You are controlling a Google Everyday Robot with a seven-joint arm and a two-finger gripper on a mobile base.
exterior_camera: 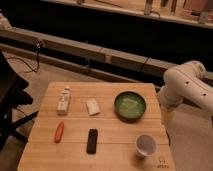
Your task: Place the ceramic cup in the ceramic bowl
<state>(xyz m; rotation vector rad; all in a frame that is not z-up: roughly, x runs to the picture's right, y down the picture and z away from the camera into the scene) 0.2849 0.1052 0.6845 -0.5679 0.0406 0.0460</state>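
The ceramic cup (145,145), small, white and without a handle, stands on the wooden table near its front right corner. The ceramic bowl (130,106), wide with a dark green rim and a paler green inside, sits further back on the right half of the table and looks empty. My white arm (186,85) comes in from the right. My gripper (166,116) hangs down at the table's right edge, just right of the bowl and behind the cup. It touches neither.
A white bottle (63,100) lies at the back left. A small white packet (93,107) lies near the middle. An orange carrot-like thing (59,131) and a black oblong object (92,140) lie towards the front. A dark chair (10,100) stands left of the table (115,130).
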